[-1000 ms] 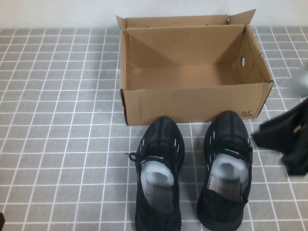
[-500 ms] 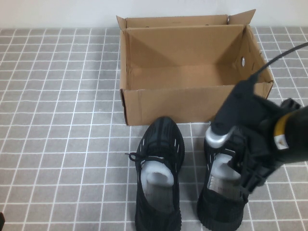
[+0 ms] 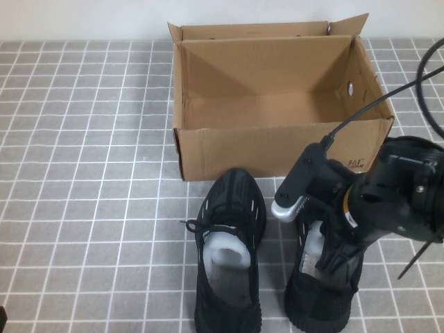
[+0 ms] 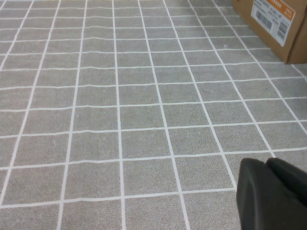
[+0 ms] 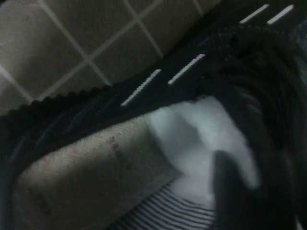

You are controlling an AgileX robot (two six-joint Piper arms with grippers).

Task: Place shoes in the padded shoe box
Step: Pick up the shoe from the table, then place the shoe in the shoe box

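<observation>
The two black knit shoes stand side by side in front of the shoe box (image 3: 277, 149), toes toward it. The left shoe (image 3: 229, 257) is free and shows its white paper stuffing. My right gripper (image 3: 334, 255) is down over the opening of the right shoe (image 3: 316, 305) and hides most of it. In the right wrist view the gripper (image 5: 249, 191) is at that shoe's white stuffing (image 5: 196, 129), with the shoe's white-striped side (image 5: 163, 81) close by. The brown box is open and empty. My left gripper (image 4: 273, 196) is shut and empty, low over the tiled mat.
A grey tiled mat (image 3: 90, 173) covers the table. A corner of the box with an orange and white label (image 4: 273, 19) shows in the left wrist view. The right arm's black cable (image 3: 374, 104) arches over the box's right front corner.
My right arm has come in from the right edge and dropped onto the right shoe, ending lower than half a second ago. Shoes and box have not moved.
</observation>
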